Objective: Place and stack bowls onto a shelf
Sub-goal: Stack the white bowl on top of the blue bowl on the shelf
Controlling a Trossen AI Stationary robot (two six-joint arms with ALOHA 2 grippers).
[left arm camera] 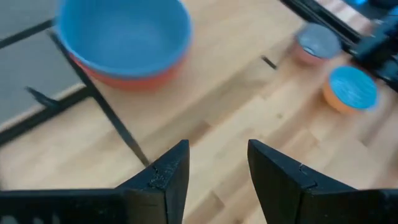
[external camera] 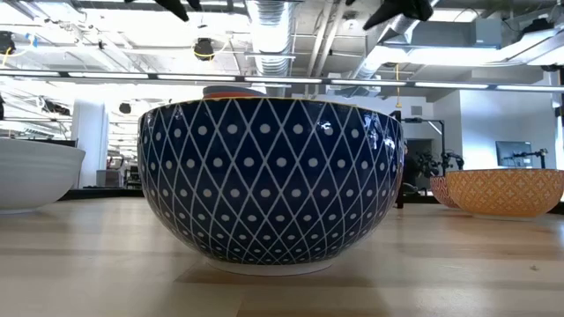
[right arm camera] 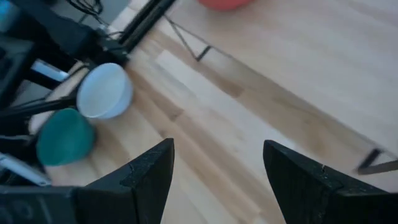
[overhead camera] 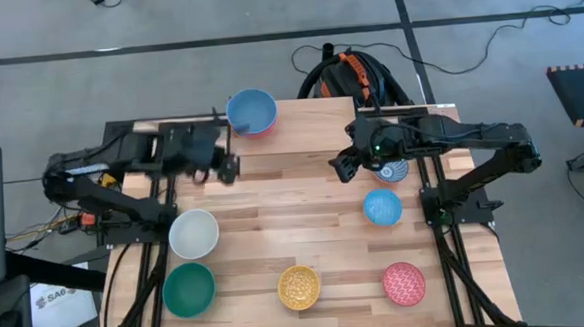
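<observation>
A blue bowl nested in an orange-red bowl point(overhead camera: 251, 113) stands at the far left corner of the shelf's light plank point(overhead camera: 310, 127). The stack also shows in the left wrist view point(left arm camera: 124, 40). My left gripper point(overhead camera: 227, 170) hovers open and empty just near-left of the shelf point(left arm camera: 217, 149). My right gripper point(overhead camera: 344, 169) hovers open and empty near the shelf's right end point(right arm camera: 217, 149). A patterned blue-and-white bowl point(overhead camera: 395, 170) and a light blue bowl point(overhead camera: 382, 207) rest on the table beside the right arm.
A white bowl point(overhead camera: 194, 234) and a teal-green bowl point(overhead camera: 188, 289) stand at the near left. A patterned yellow bowl point(overhead camera: 300, 287) and a patterned pink-red bowl point(overhead camera: 404, 284) stand along the near edge. The teal-green bowl's blue-and-white outside point(external camera: 269, 185) fills the low view.
</observation>
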